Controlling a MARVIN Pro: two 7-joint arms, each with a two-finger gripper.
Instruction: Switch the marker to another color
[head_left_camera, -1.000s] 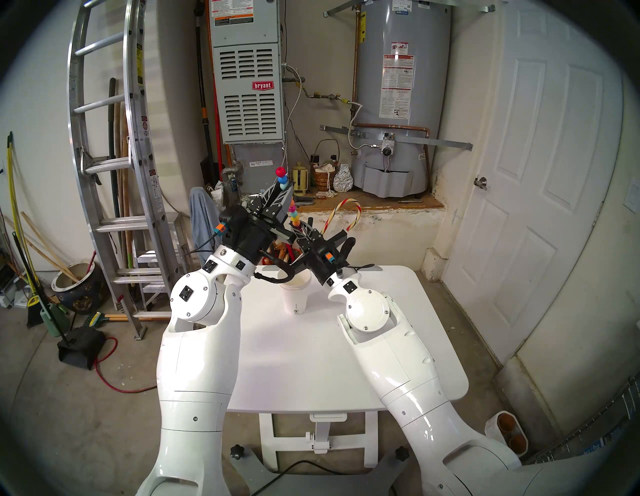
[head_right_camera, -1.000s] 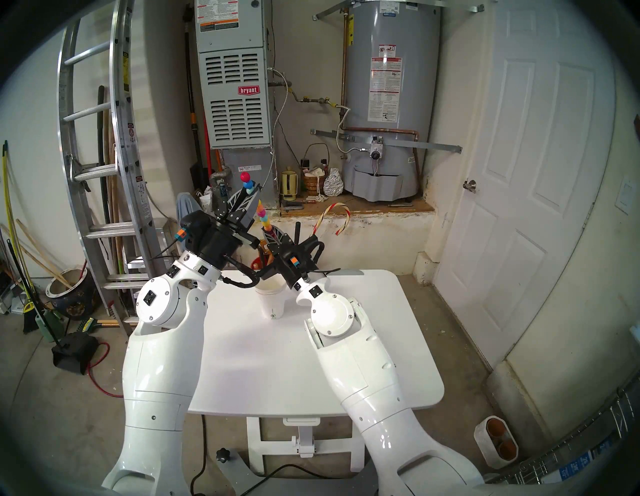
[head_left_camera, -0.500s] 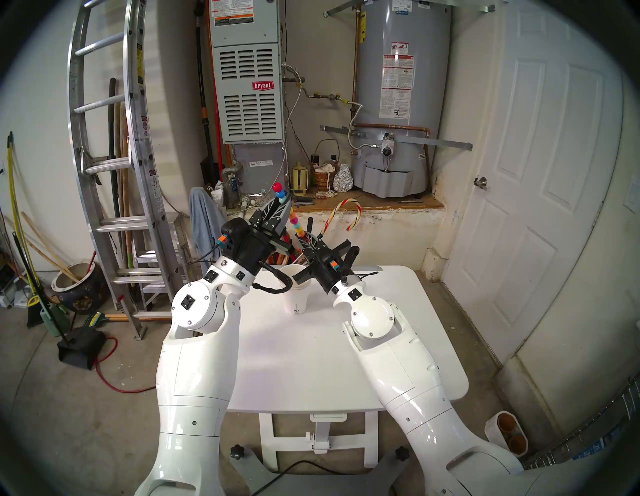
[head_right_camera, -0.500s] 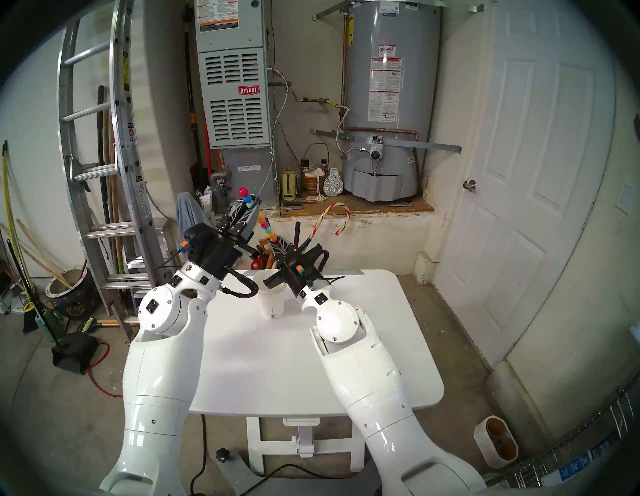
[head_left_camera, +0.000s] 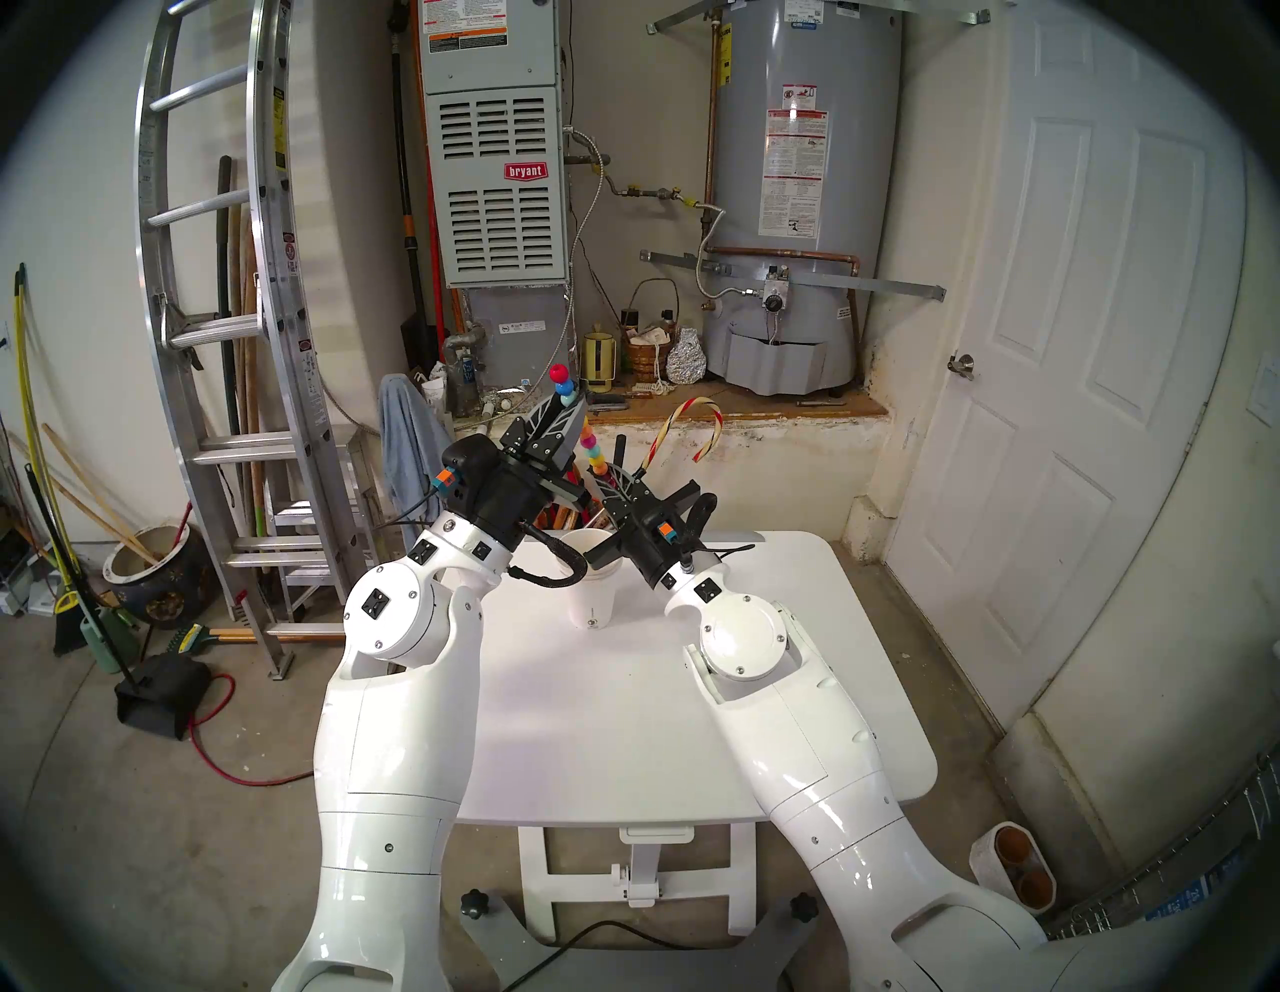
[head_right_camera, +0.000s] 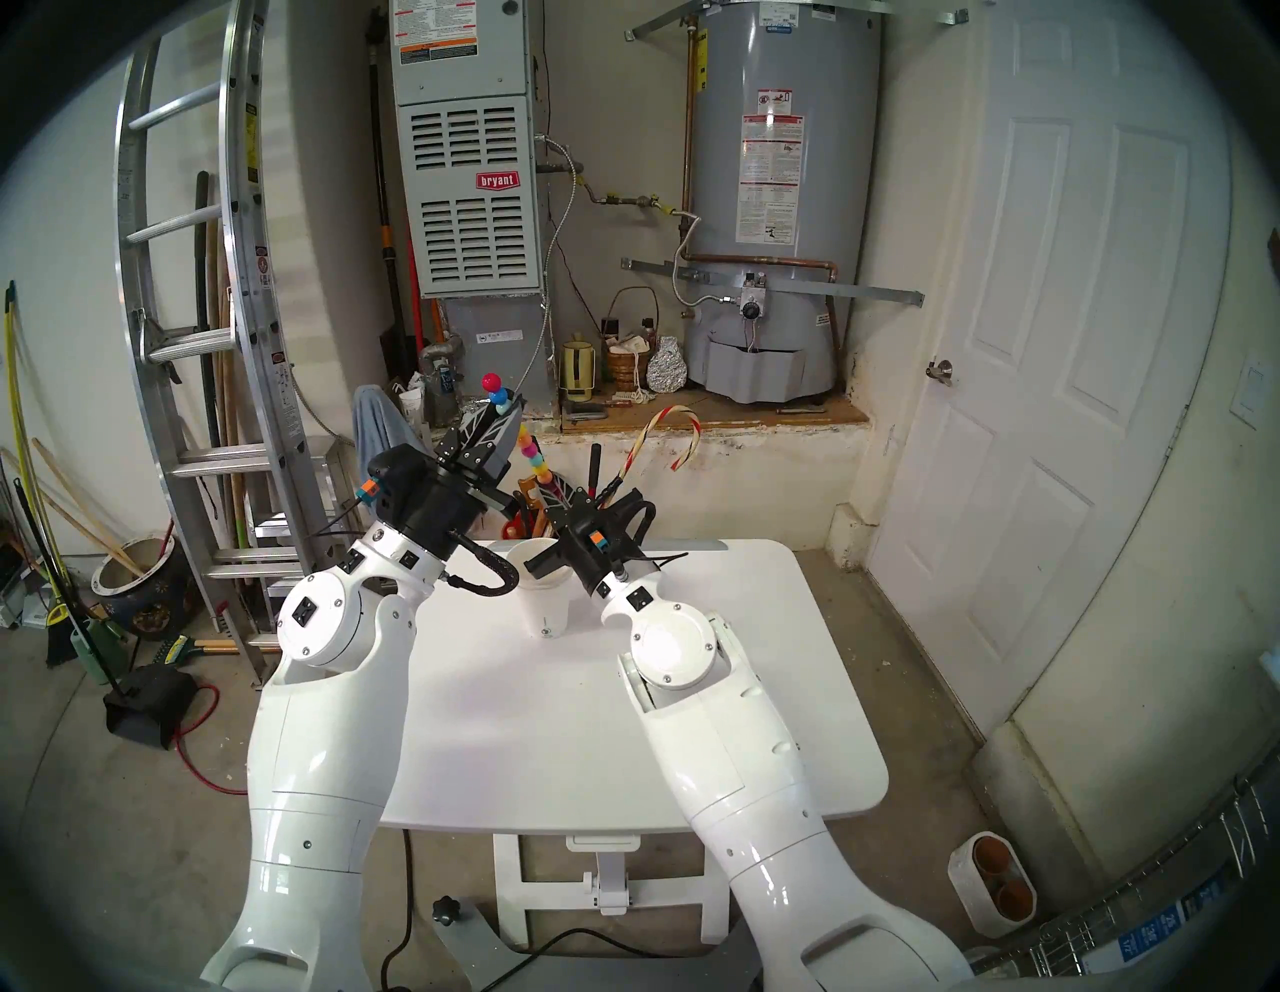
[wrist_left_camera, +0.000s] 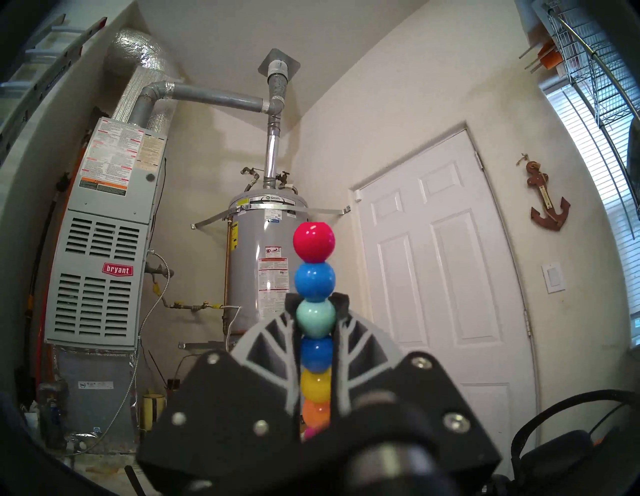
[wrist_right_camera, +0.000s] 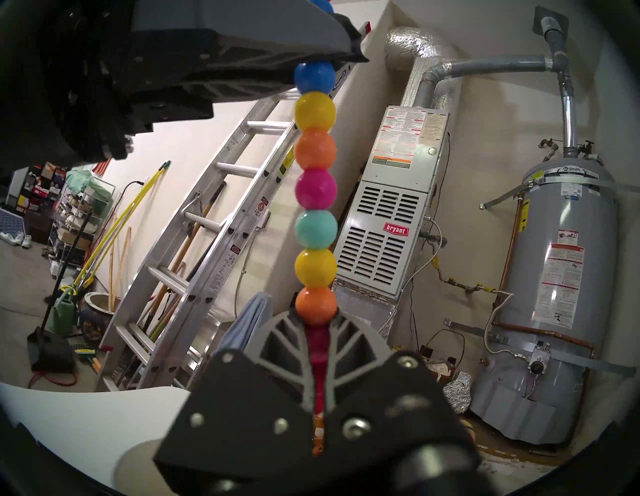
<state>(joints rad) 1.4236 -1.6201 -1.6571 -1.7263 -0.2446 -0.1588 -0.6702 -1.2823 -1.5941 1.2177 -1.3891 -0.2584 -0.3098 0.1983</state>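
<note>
Clamping the marker (head_left_camera: 591, 443) from both ends, the two grippers are held raised above the far edge of the table (head_left_camera: 623, 727). The left gripper (head_left_camera: 562, 407) is closed on the upper part of the marker: in the left wrist view the teal, blue and yellow beads are seen pressed between its fingers (wrist_left_camera: 360, 346), while one blue bead and the red top bead stand free above the tips. The right gripper (head_left_camera: 611, 478) is closed on the lower end — in the right wrist view a dark pink segment is squeezed between its fingers (wrist_right_camera: 287, 343), and an orange bead sits just at the fingertips. Between the two grippers a free run of beads is seen: yellow, teal, pink, orange, yellow and blue, going up to the underside of the left gripper. The marker is held nearly upright, a little tilted, in the air and apart from the table.

Below the grippers a white cup (head_left_camera: 591, 589) stands on the table, partly covered by a black cable of the left arm. Just behind it, at the far edge, a container with wooden and dark handles is partly hidden by the wrists — its shape cannot be told. A striped candy cane (head_left_camera: 682, 429) rises from there, to the right of the marker. Further back a furnace (head_left_camera: 495, 180) and a water heater (head_left_camera: 796, 194) stand against the wall, a ladder (head_left_camera: 228, 277) leans at the left and a white door (head_left_camera: 1080, 388) is at the right.
</note>
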